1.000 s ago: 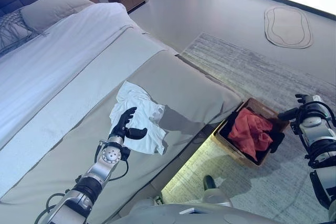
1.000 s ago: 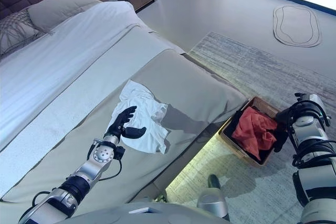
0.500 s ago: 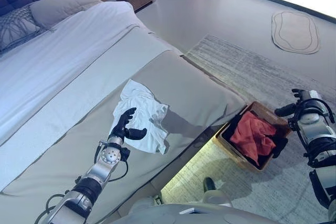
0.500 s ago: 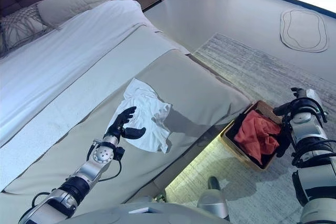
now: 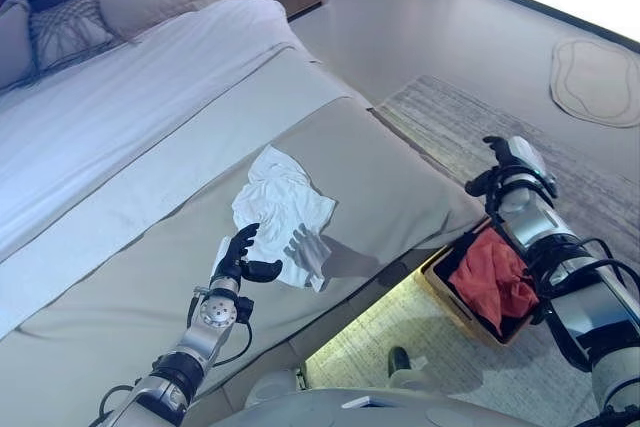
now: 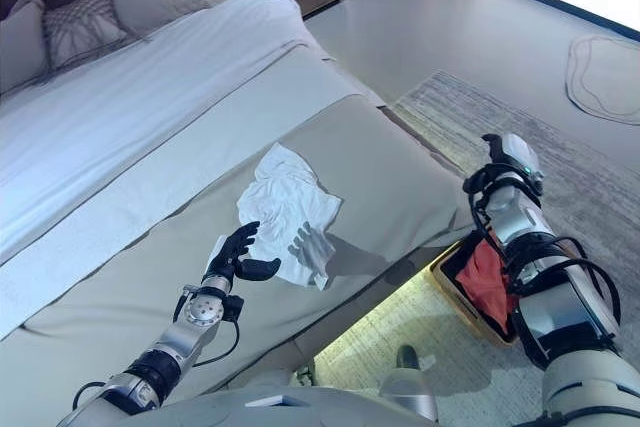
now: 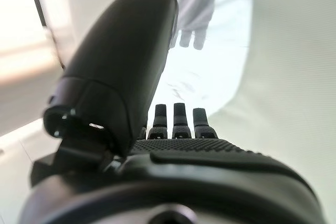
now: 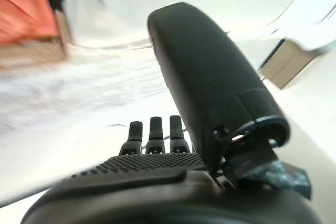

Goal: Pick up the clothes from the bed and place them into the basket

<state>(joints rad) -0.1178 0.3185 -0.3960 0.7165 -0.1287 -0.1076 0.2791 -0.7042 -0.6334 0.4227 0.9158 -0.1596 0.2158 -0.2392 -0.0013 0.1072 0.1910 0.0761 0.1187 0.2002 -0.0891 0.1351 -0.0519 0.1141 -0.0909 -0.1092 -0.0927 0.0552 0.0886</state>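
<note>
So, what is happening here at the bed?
The robot is clearing clothes off the bed into a basket on the rug beside it. The left hand, open, hovers at the near edge of a crumpled white garment on the bed cover and has not gripped it. A red garment already lies in the basket. The right hand is raised above the basket, open and empty.

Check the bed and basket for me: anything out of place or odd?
Only the crumpled white garment on the bed's tan cover, near the foot edge. It belongs in the basket on the rug, which holds a red cloth. The left robot hand is open at its near edge; the right robot hand is empty.
</note>
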